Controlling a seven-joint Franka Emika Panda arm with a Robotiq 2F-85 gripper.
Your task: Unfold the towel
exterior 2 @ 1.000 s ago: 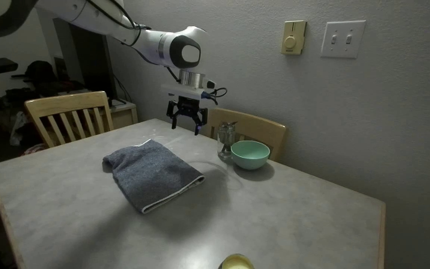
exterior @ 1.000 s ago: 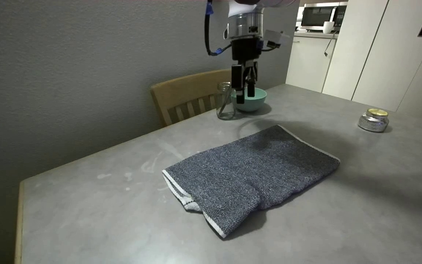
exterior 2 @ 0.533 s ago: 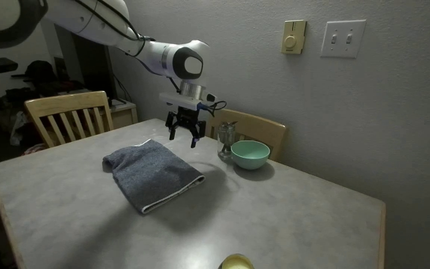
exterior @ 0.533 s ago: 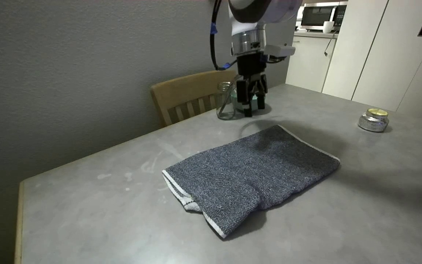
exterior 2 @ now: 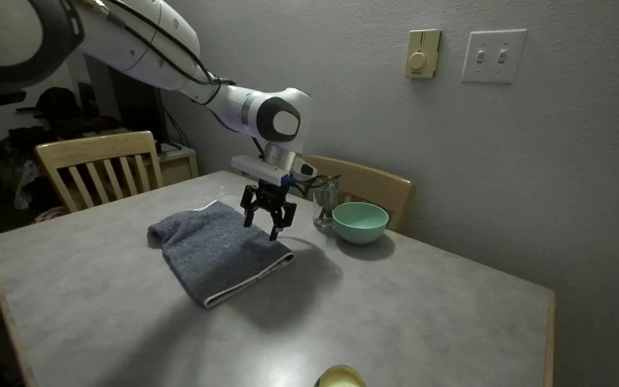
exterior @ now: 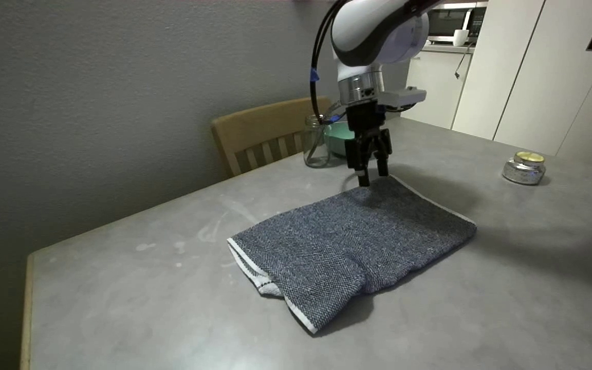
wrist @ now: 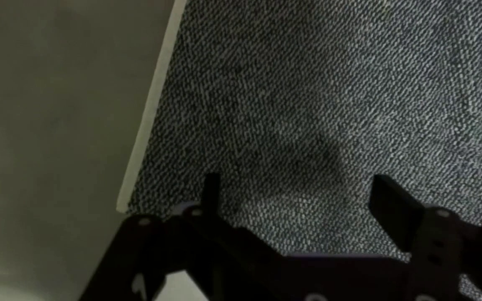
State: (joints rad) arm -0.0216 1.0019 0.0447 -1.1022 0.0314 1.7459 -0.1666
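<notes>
The towel [exterior: 321, 231] lies on the grey surface [exterior: 121, 308], folded into a rough rectangle, dark blue-grey face up, with a pale hem at both ends. The gripper [exterior 2: 260, 230] points down above one end of the towel, near a hemmed corner, its fingers [wrist: 393, 211] spread wide; the wrist view shows woven towel between them. Whether the tips touch it, I cannot tell. The layers part at the towel's opposite end, where one corner juts out and a lighter, dark-striped bit of the towel shows from beneath. Near the towel's corner under the gripper stand a glass utensil jar [exterior 2: 321, 214] and a mint-green bowl [exterior 2: 360, 223]. A silvery jar [exterior: 523, 172] with a yellow top sits well apart from the towel, off its gripper end.
</notes>
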